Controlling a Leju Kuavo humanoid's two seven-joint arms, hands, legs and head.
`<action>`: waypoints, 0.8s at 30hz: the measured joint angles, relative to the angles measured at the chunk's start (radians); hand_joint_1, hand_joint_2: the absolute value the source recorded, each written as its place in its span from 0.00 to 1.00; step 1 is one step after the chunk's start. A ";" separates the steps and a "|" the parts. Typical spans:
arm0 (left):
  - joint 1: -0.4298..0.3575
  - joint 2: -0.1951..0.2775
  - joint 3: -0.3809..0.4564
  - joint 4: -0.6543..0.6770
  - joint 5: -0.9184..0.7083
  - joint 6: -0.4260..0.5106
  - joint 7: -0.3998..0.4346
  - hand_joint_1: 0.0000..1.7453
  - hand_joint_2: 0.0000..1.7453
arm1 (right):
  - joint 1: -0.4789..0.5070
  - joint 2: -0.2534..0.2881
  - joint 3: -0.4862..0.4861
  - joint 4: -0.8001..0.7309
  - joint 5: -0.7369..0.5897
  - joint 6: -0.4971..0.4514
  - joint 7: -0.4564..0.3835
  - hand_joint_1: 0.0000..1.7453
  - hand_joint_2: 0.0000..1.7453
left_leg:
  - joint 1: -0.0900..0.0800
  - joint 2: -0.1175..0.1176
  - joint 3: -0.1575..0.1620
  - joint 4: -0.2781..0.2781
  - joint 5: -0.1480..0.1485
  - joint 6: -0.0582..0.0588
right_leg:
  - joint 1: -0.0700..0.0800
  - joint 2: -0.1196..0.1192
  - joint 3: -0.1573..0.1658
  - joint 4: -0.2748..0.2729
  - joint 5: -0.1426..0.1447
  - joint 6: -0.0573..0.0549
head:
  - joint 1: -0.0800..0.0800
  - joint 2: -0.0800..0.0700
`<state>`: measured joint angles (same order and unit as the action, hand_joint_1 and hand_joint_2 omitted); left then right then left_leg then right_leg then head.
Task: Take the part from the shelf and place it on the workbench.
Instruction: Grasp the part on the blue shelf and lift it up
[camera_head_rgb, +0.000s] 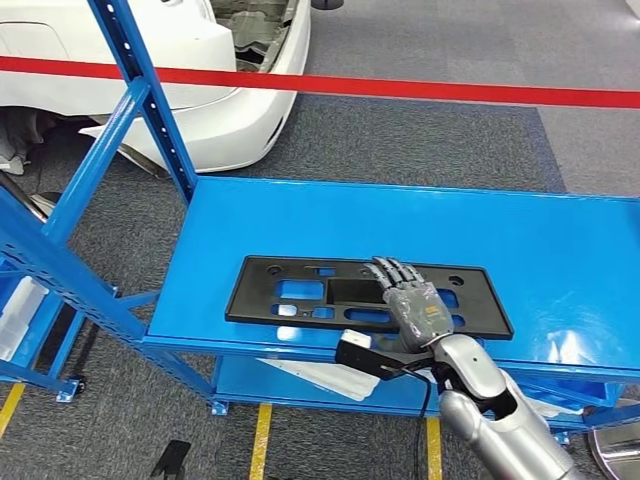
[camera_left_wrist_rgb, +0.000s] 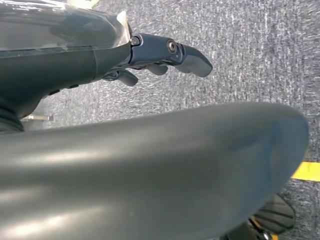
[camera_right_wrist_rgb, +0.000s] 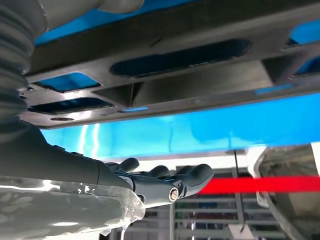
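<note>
Black part (camera_head_rgb: 302, 290) flat on blue shelf (camera_head_rgb: 528, 250) — right hand (camera_head_rgb: 411, 300) above it, fingers extended, gripping nothing.

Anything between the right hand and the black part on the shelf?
Nothing: the head view shows the right hand stretched over the black part, and the right wrist view shows only open space between them.

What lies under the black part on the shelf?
The black part lies flat on the blue shelf, whose blue shows through its cut-outs. The right hand covers a section, hiding what lies beneath there.
</note>
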<state>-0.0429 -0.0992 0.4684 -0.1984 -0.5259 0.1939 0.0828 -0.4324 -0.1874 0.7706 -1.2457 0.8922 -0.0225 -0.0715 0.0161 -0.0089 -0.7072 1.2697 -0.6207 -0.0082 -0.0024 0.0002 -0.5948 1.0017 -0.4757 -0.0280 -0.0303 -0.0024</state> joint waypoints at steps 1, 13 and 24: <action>0.001 0.000 0.001 0.000 -0.002 0.001 0.000 0.00 0.00 | -0.006 -0.001 0.002 0.010 -0.013 0.015 -0.002 0.00 1.00 | 0.001 0.000 -0.016 0.028 0.000 -0.003 | 0.000 0.000 0.001 0.001 -0.001 0.000 | 0.000 0.000; -0.006 0.002 0.023 0.000 -0.009 0.011 -0.015 0.00 0.00 | -0.104 -0.020 0.041 0.125 -0.111 0.095 -0.010 0.90 1.00 | 0.006 0.002 0.094 -0.226 0.131 0.033 | -0.003 0.002 -0.044 0.131 -0.085 0.048 | 0.002 0.000; -0.006 0.003 0.042 0.000 -0.019 0.002 -0.021 0.00 0.00 | -0.155 -0.031 0.082 0.170 -0.149 0.115 -0.036 1.00 1.00 | 0.000 -0.002 0.106 -0.233 0.125 0.023 | 0.014 0.005 -0.015 0.023 0.001 0.011 | 0.001 0.000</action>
<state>-0.0485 -0.0966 0.5106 -0.1984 -0.5453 0.1955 0.0618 -0.5876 -0.2179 0.8531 -1.0755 0.7437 0.0920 -0.1072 0.0161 -0.0114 -0.6014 1.0371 -0.4953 0.0145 0.0114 0.0053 -0.6094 1.0247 -0.4744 -0.0166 -0.0297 -0.0027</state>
